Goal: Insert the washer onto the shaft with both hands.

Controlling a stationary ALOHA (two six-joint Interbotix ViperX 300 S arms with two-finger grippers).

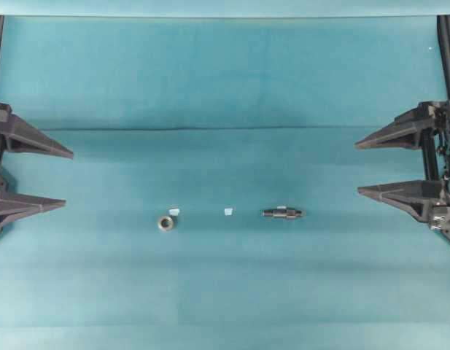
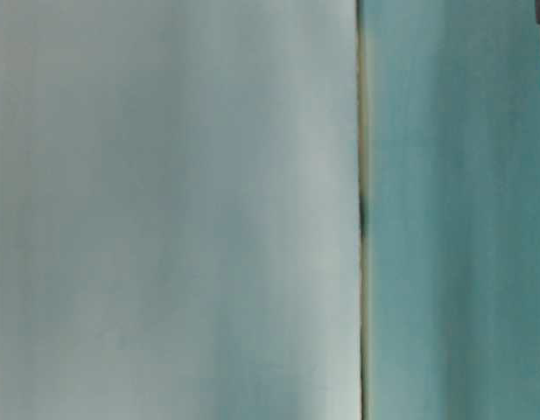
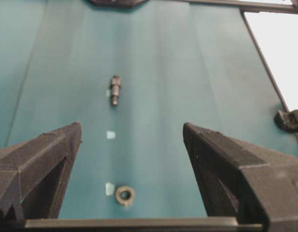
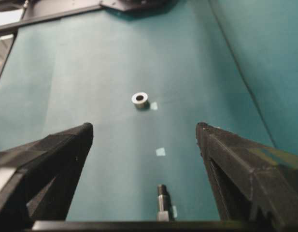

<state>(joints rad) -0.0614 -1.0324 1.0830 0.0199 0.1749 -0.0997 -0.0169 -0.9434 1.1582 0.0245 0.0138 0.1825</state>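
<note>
Black lattice-patterned fingers [image 3: 40,164] of the left gripper [image 3: 132,164] fill the bottom of the left wrist view, spread wide with nothing between them. Just ahead of them on the teal tabletop [image 3: 187,72] lies the washer [image 3: 124,195], a small grey ring with its dark hole facing up. A tiny pale scrap [image 3: 109,188] sits just beside it, and a second scrap [image 3: 110,135] lies farther along the same line. Beyond that rests the shaft [image 3: 114,90], lying flat with its thicker collar near the middle.

From the right wrist view the order reverses: the right gripper [image 4: 144,166] is likewise spread wide and holds nothing, with the shaft [image 4: 162,200] close in front of it and partly cut off by the bottom edge, a scrap [image 4: 160,152] past it, and the washer [image 4: 139,99] farther off.

Seen from overhead, the left gripper [image 1: 35,175] sits at the left edge and the right gripper [image 1: 389,164] at the right edge, both well apart from the parts. The washer [image 1: 165,223] lies left of centre, the shaft [image 1: 283,213] right of centre, lengthwise along the line between the grippers, with a scrap [image 1: 227,211] between them. Washer and shaft are well apart and not joined.

The table-level view is blurred; only pale and teal surfaces and a bit of dark metal at the top right edge show.
</note>
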